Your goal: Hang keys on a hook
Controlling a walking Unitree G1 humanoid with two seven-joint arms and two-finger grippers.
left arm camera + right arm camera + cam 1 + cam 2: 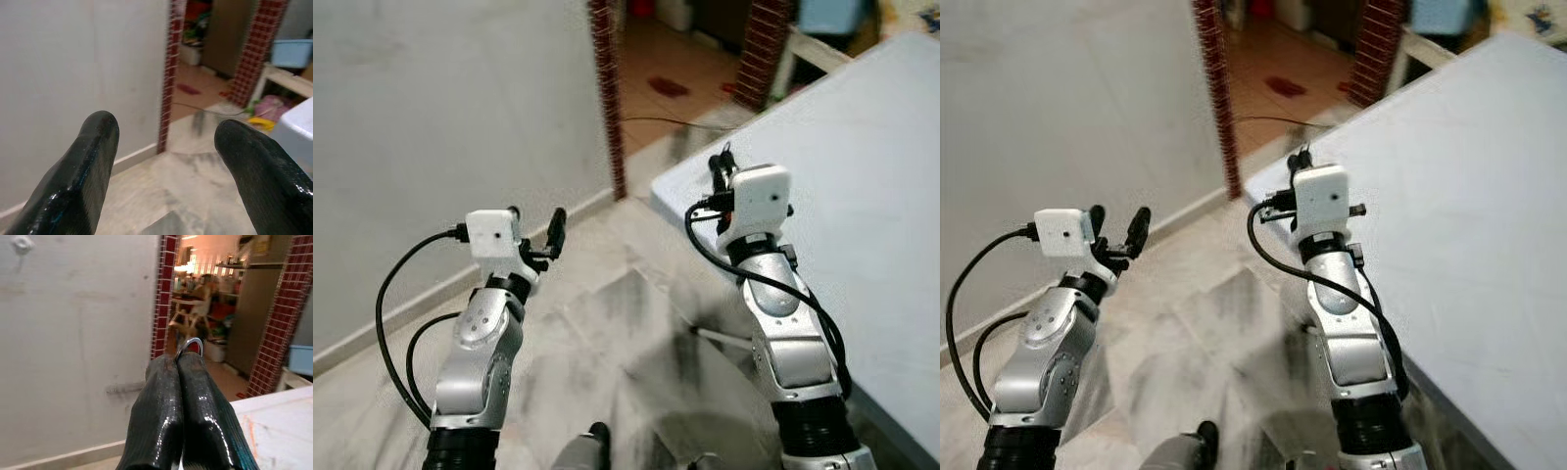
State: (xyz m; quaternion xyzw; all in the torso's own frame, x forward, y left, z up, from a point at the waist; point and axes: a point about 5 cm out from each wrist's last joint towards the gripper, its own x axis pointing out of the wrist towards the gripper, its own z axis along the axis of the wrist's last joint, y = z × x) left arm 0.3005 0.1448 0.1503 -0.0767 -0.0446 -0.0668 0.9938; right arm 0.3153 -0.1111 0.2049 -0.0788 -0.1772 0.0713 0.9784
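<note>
Plain grey wall [440, 117] fills the left side of the room, ending at a red brick doorway [604, 98] that opens onto a warmer tiled room beyond. Marble-patterned floor [607, 333] runs underneath, and a big pale table [862, 196] takes up the right. High on the wall, in the right wrist view, sits a small white hook [22, 242], well apart from both arms.

Both silver arms are raised in front of the robot. The left gripper [164, 161] has its two black fingers spread wide with nothing between them, aimed at the wall and doorway. The right gripper [181, 377] is over the table's near corner, its fingers pressed tight together, and a thin metal key ring [191, 343] arches out just past the tips, so it looks pinched there. Any keys hanging below are hidden.

I'd judge the ring light, stiff and slick, likely to twist or slip in a pinch. Holding it by the lower edge leaves the open loop free to go over the hook.
</note>
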